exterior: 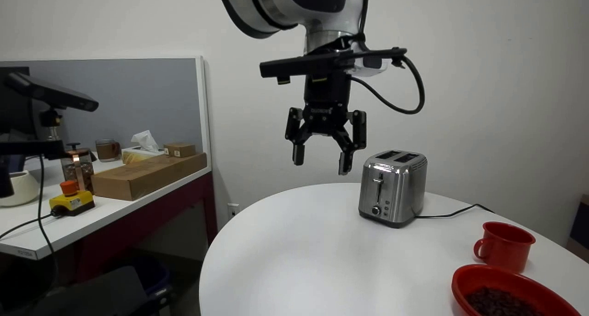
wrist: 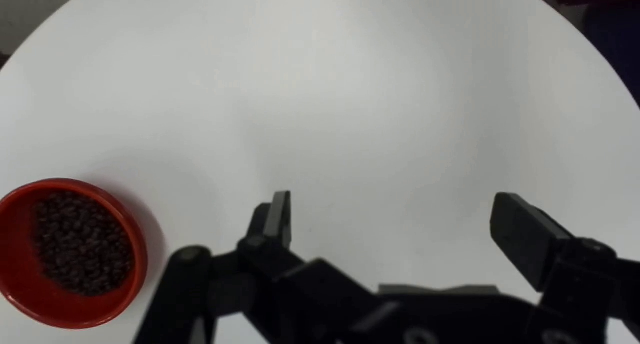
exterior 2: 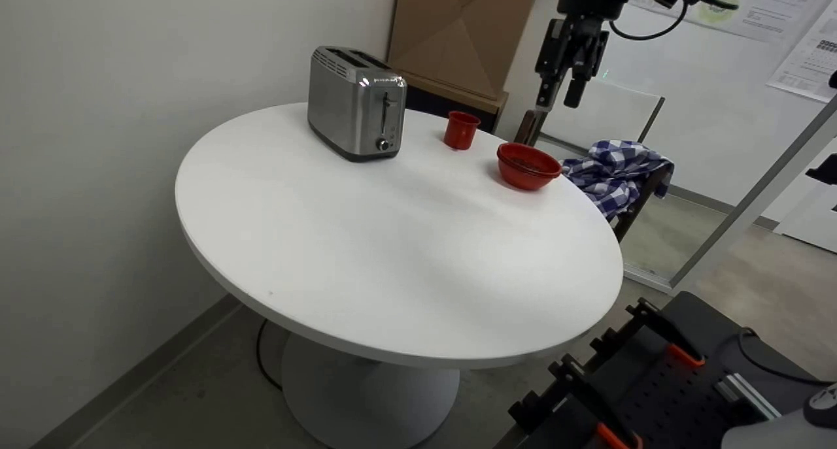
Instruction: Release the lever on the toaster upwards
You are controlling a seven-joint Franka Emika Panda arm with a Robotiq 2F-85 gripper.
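The silver two-slot toaster stands upright on the white round table. It also shows in an exterior view. Its lever sits near the top of the vertical slot on the front face, above a round knob, and shows in both exterior views. My gripper is open and empty, pointing down, high above the table and apart from the toaster. It also shows in an exterior view. In the wrist view my fingers are wide apart over bare table; the toaster is out of that view.
A red mug and a red bowl of dark beans stand on the table; the bowl also shows in the wrist view. The toaster's black cord runs behind it. The wall is close behind the toaster. A desk holds boxes.
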